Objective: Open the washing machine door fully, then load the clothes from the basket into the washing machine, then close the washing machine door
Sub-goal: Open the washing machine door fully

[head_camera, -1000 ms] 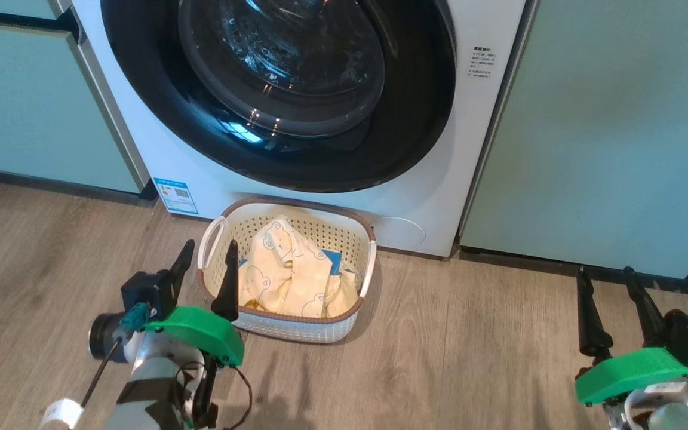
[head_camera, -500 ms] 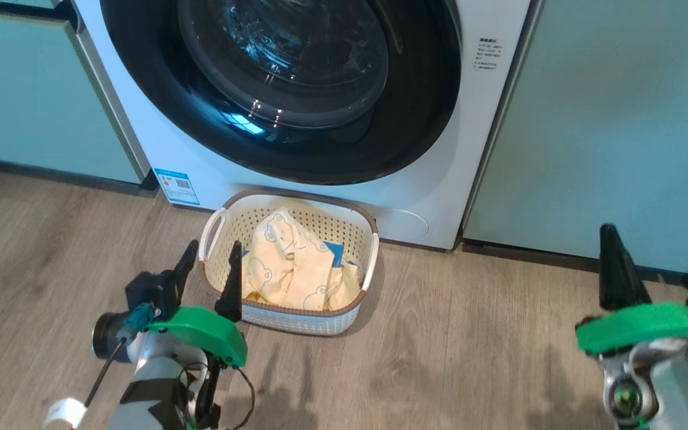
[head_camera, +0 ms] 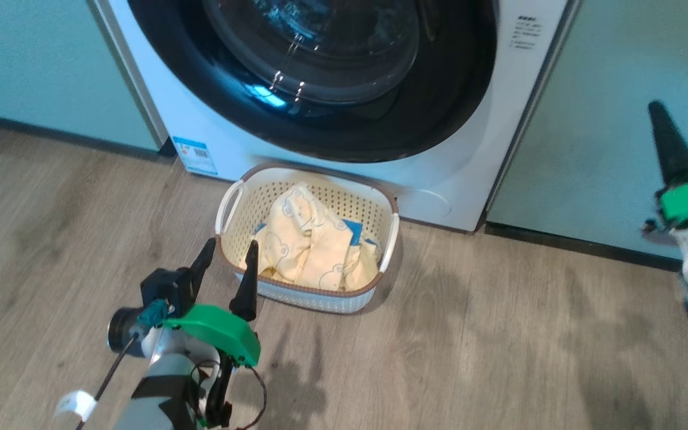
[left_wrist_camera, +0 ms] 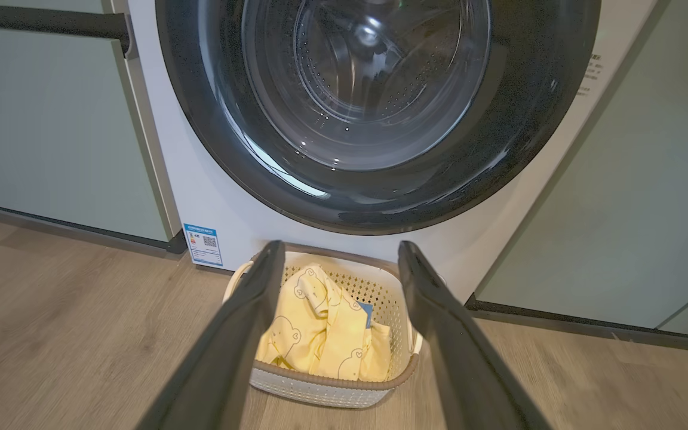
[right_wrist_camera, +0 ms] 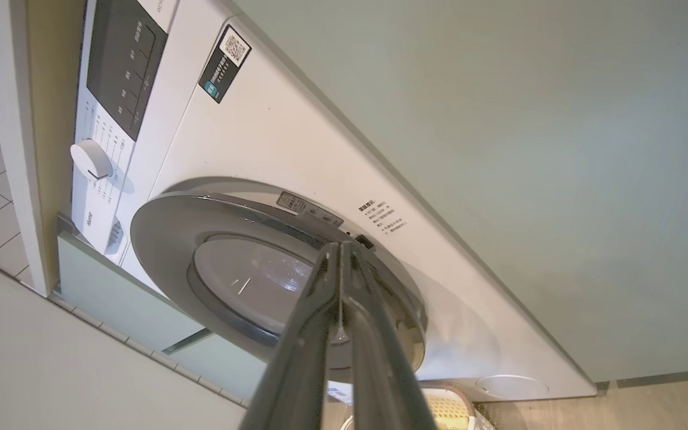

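Washing machine door [head_camera: 314, 60] gleams glossy black; left end effector [head_camera: 231, 243] apart, right end effector [head_camera: 656, 110] together.

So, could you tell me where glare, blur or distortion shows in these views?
Head view: blue-white glints on the washing machine door, slight blur overall. Left wrist view: sharp, with a pale reflection streak along the door's lower left. Right wrist view: sheen washes the door to grey, the washing machine looks tilted, the right gripper soft up close.

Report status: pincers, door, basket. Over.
Left pincer open, hovering near basket. Right pincer shut, empty, pointing toward washing machine door. Door shut; clothes in basket. Basket sits on floor directly under door.
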Robot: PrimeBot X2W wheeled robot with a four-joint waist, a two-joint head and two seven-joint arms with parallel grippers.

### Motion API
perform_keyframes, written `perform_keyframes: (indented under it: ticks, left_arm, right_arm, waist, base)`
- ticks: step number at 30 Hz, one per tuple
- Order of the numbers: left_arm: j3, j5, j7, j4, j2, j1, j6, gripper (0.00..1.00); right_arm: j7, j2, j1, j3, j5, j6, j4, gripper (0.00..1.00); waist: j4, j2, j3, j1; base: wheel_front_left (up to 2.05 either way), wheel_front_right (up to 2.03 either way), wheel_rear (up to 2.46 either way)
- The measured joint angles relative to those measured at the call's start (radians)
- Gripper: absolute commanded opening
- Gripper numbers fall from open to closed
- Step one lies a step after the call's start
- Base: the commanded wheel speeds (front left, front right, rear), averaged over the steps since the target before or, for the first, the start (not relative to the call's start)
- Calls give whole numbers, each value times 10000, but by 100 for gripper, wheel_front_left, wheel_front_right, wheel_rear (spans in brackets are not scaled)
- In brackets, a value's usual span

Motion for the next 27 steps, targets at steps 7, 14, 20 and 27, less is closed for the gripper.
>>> perform_keyframes:
  ticks: [7, 14, 20, 27]
  left_arm:
    - [-232, -199, 0, -13, 4, -322, 23, 100]
    - [-408, -301, 0, -48, 2, -552, 178, 100]
    - [-598, -391, 0, -111, 0, -816, 190, 100]
    - [-815, -593, 0, -127, -2, -1206, 280, 100]
  right_arm:
    - [1624, -608, -1535, 451, 1532, 0, 575, 0]
    - [2677, -763, -3432, 675, 2201, -2, 1417, 0]
    - [3386, -717, -4732, 884, 2458, -2, 2265, 0]
    - [4050, -552, -5829, 1227, 2581, -2, 3060, 0]
  waist:
    - [348, 0, 511, 0]
    - [658, 0, 1127, 1]
    - [877, 0, 1606, 2]
    - [1180, 0, 2004, 2]
  base:
    - [0, 0, 0]
    - [0, 0, 0]
    - [0, 0, 0]
    - [0, 0, 0]
